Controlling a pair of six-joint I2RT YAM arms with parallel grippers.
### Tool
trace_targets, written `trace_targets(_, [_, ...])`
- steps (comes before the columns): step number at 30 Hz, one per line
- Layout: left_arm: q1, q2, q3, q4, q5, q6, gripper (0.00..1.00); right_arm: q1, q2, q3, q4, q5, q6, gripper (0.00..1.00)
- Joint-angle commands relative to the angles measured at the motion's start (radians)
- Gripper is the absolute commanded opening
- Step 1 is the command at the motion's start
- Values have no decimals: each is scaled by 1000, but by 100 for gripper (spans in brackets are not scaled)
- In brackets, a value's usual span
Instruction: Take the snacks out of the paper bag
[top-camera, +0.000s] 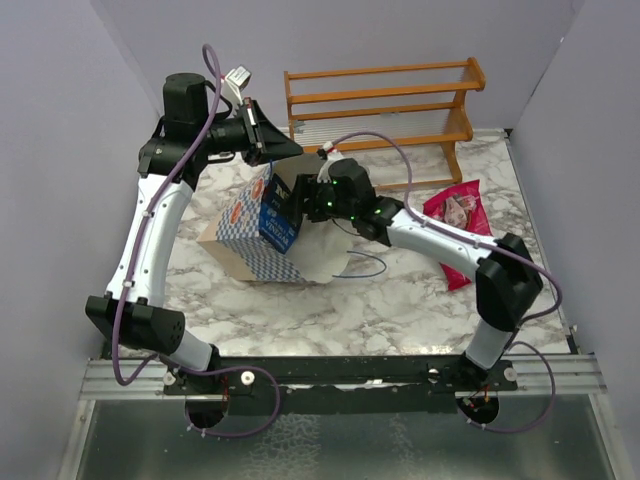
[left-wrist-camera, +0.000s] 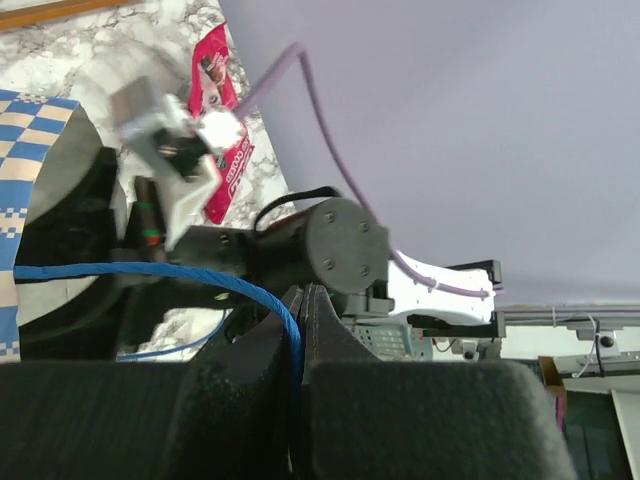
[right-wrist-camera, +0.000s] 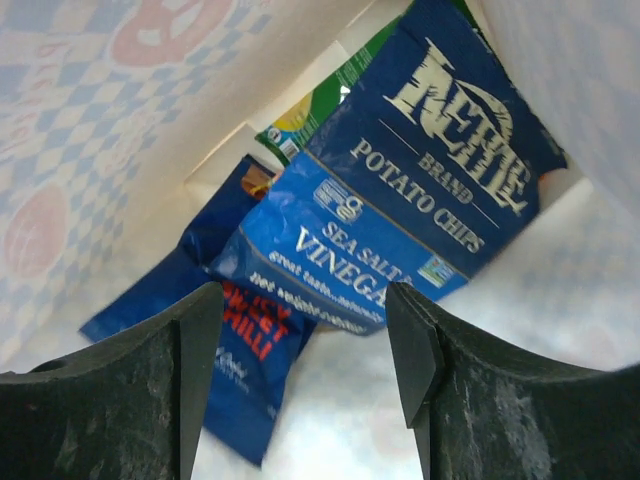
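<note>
The paper bag (top-camera: 240, 235) lies on its side, mouth facing right. My left gripper (top-camera: 283, 153) is shut on its blue cord handle (left-wrist-camera: 285, 320) and holds the top edge of the mouth up; the jaws (left-wrist-camera: 300, 300) meet on the cord. My right gripper (top-camera: 295, 200) is open at the mouth, looking inside (right-wrist-camera: 305, 300). Just ahead of its fingers lie a dark blue potato chips packet (right-wrist-camera: 420, 170), another dark blue packet with red lettering (right-wrist-camera: 235, 350) and a green-yellow one (right-wrist-camera: 325, 95). The dark blue packet shows at the mouth (top-camera: 277, 215). A big red packet (top-camera: 455, 215) lies on the table to the right, also in the left wrist view (left-wrist-camera: 225, 130).
An orange-brown wooden rack (top-camera: 380, 100) stands at the back against the wall. The bag's other blue cord handle (top-camera: 365, 265) loops on the marble table (top-camera: 400, 300) in front of the right arm. Grey walls close in left, right and back.
</note>
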Motion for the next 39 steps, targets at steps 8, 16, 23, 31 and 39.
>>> trace_targets(8, [-10,-9,33,5,32,-9,0,99,234,154,126,317,125,81])
trace_targets(16, [-12,0,71,-40,47,22,0,159,291,225,67,510,119,98])
trace_targets(23, [-12,10,93,-57,49,39,0,195,335,244,29,623,126,100])
trace_targets(31, [-12,1,79,-44,46,34,0,196,465,396,-122,638,200,94])
trace_targets(39, [-12,-5,84,-75,27,61,0,196,330,238,-5,563,129,44])
